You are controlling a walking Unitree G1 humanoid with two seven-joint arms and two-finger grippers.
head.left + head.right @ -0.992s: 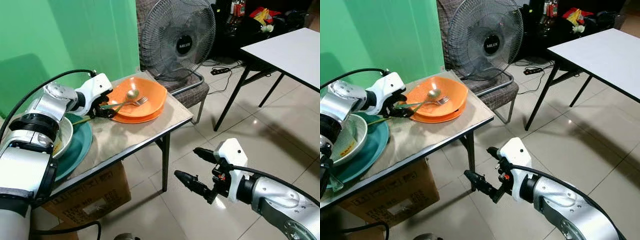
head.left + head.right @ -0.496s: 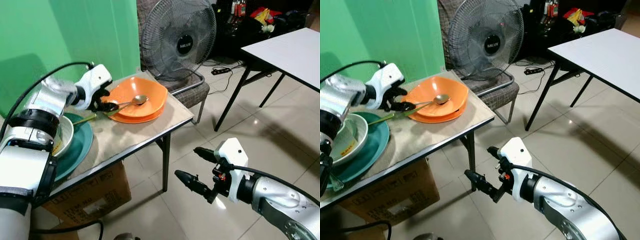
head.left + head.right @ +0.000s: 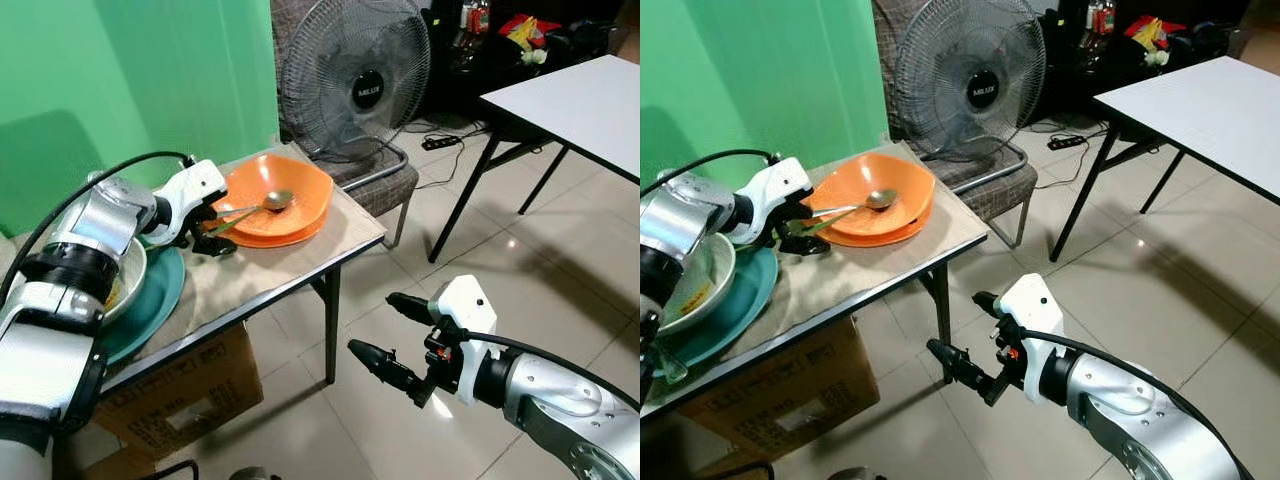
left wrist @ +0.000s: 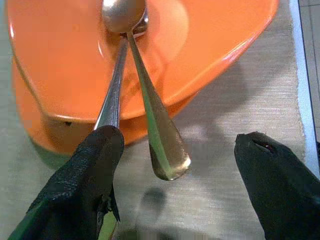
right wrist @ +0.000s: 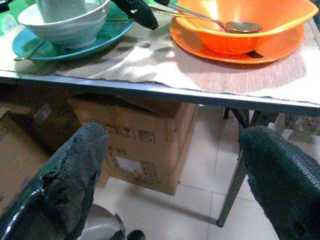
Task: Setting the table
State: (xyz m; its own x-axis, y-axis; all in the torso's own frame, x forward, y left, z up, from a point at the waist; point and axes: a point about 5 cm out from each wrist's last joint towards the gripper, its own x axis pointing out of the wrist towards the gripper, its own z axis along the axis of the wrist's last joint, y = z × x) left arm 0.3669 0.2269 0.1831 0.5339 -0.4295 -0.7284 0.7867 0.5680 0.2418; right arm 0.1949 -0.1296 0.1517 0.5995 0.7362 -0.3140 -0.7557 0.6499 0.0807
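Backing off from the orange bowl [image 3: 268,195] near the desk's [image 3: 270,275] far edge, the left hand [image 3: 212,232] now gapes wide, spoon [image 3: 262,203] and fork [image 4: 111,100] left inside, while the right hand [image 3: 390,337] hangs open below; setting looks barely begun.

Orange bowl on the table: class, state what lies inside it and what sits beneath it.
Inside the orange plastic bowl lie two metal utensils, heads overlapping, so the lower head is hidden. Beneath sits an orange plate; its middle is covered.
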